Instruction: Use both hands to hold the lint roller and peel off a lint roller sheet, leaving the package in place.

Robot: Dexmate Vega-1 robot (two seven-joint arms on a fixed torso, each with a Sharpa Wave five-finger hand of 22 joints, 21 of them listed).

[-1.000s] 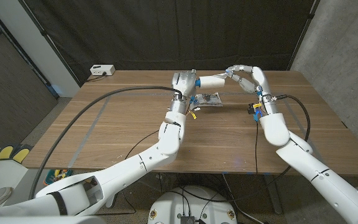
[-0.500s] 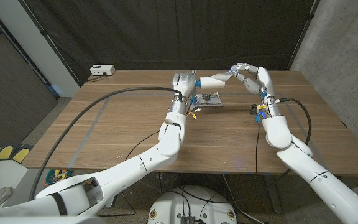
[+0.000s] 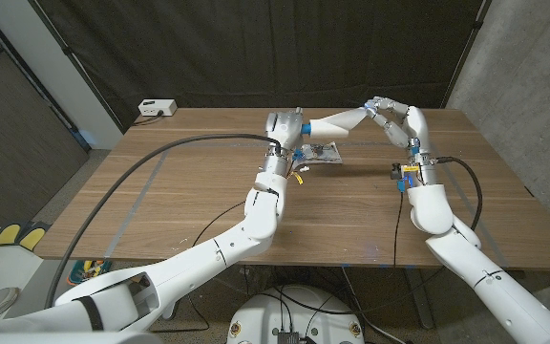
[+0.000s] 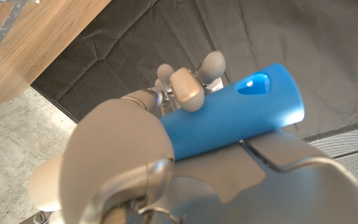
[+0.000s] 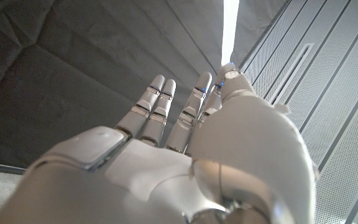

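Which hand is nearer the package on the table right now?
Left. The left hand grips the lint roller just above the package; the right hand is off to its right, holding the loose end of the sheet.

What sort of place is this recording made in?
Probably a lab or test bay, not a home: a bare wooden table backed by a black curtain, thick cabling across the tabletop, and a concrete wall.

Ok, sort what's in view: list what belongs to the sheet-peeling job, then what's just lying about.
Belongs to the job:
- lint roller, blue handle gripped by left hand
- right hand, fingers pinching the sheet's loose end
- package, lying on the table under the roller

Just lying about:
- small white box at the table's far left corner
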